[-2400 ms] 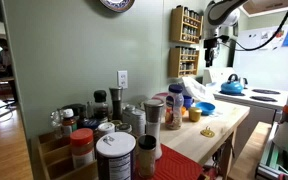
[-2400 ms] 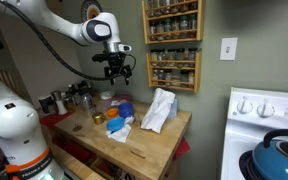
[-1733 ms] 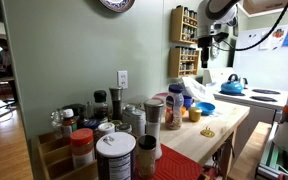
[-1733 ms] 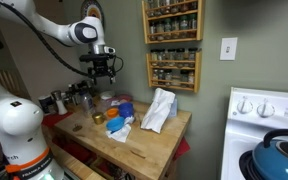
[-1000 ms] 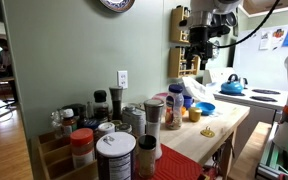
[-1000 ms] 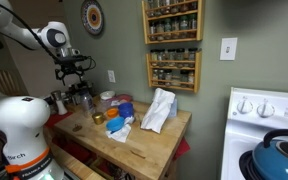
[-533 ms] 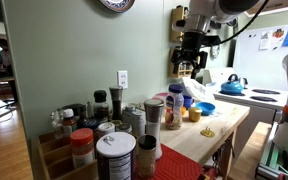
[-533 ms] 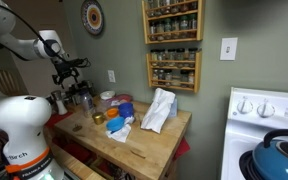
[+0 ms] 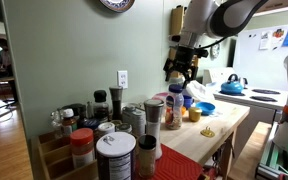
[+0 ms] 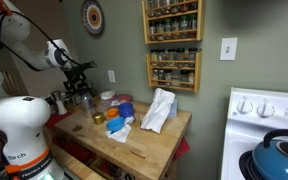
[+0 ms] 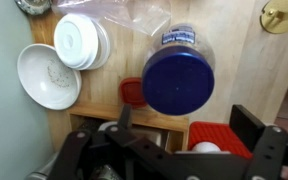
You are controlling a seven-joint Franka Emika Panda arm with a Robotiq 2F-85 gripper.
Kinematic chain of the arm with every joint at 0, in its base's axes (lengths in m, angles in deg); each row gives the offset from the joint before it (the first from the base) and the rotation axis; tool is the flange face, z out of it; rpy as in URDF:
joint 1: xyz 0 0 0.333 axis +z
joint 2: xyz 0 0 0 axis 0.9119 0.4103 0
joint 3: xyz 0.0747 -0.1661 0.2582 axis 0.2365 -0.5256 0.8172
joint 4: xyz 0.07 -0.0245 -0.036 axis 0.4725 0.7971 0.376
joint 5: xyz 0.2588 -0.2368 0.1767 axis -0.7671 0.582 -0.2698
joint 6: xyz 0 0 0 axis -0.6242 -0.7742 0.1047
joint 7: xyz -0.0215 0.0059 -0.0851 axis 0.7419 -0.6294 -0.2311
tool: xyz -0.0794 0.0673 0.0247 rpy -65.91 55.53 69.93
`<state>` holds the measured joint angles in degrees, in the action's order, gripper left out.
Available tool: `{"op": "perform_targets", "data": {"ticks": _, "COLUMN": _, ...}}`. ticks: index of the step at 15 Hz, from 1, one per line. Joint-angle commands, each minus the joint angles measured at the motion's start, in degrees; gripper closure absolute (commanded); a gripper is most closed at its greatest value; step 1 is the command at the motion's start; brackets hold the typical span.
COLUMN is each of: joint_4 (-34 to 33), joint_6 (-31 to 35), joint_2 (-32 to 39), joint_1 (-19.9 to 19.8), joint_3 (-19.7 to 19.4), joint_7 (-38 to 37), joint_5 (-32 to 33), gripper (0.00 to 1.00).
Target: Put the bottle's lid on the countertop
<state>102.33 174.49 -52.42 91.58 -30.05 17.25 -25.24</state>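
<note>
Very little is legible. In an exterior view, the white robot base (image 10: 24, 125) bears dark lettering low on its front, of which only a fragment like "rch" can be made out. In the wrist view, the blue-lidded jar (image 11: 178, 78) carries a blue-and-white label (image 11: 181, 37) at its upper edge, its print too small to read. Labels on the jars in the wall rack (image 10: 173, 68) and the jars (image 9: 115, 155) along the counter (image 9: 224, 120) are blurred, as is the patterned plate on the wall

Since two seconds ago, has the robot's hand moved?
Yes. The hand has swung left, away from the wooden wall spice rack, toward the round patterned plate on the wall.
</note>
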Motion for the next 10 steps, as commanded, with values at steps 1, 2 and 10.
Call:
{"op": "perform_targets", "data": {"ticks": 1, "joint_4": 0.58, "joint_6": 2.64, "joint_2": 1.65, "joint_1": -2.67, "joint_3": 0.14, "joint_7": 1.44, "joint_5": 3.33, "gripper": 0.00}}
{"op": "perform_targets", "data": {"ticks": 2, "joint_4": 0.47, "joint_6": 2.71, "joint_2": 2.01, "joint_1": -3.21, "joint_3": 0.13, "joint_7": 1.56, "joint_5": 3.85, "gripper": 0.00}}
{"op": "perform_targets", "data": {"ticks": 10, "joint_4": 0.14, "joint_6": 1.27, "joint_2": 3.38, "joint_1": -4.53, "joint_3": 0.13, "joint_7": 2.99, "joint_5": 3.63, "gripper": 0.00}}
